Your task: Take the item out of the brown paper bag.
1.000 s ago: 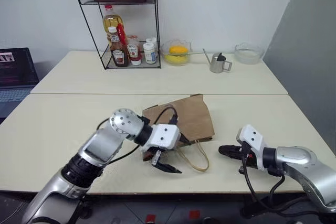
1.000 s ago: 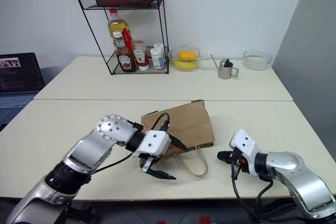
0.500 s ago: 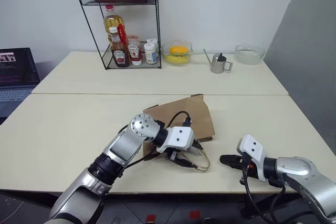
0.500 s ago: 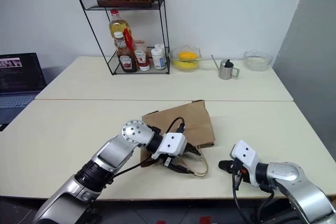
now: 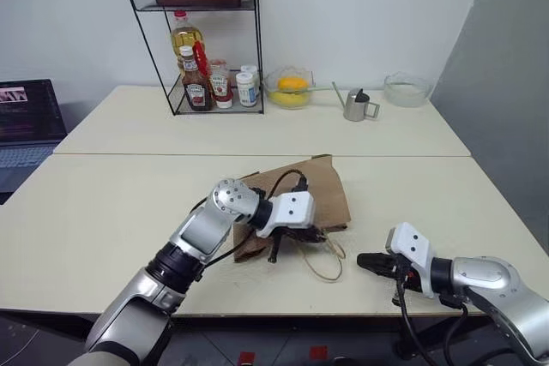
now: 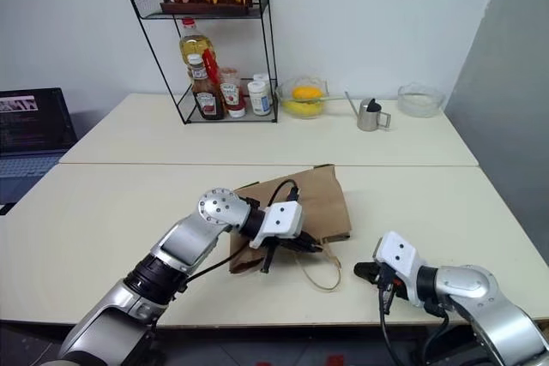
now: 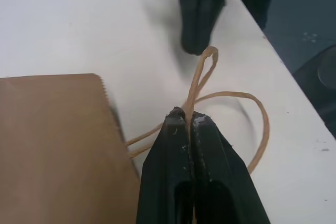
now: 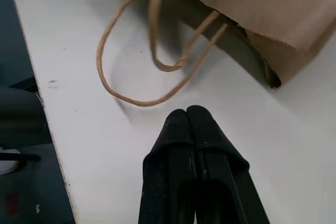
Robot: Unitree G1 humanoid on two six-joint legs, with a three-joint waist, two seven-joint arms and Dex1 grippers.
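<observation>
Pinching bag handle (image 7: 200, 80) in our left gripper (image 7: 187, 115), jaws closed on it. Bag (image 5: 302, 195) flat on table (image 5: 103, 203). Our right gripper (image 8: 187, 115) closed, empty, near handles.

The left arm reaches forward and bends across toward the right over the near half of the table (image 5: 103, 203), its silver elbow joint raised and its white wrist turned sideways. The left gripper (image 7: 188, 120) points right and somewhat downward, its two black fingers pressed together on one thin tan handle (image 7: 202, 74) of the paper bag (image 5: 319, 193). The right arm comes in from the table's near right corner, forearm low along the near edge. The right gripper (image 8: 188, 119) points toward the left and slightly down, fingers closed on nothing, hovering just above the tabletop, near the handle loops but apart from them.
</observation>
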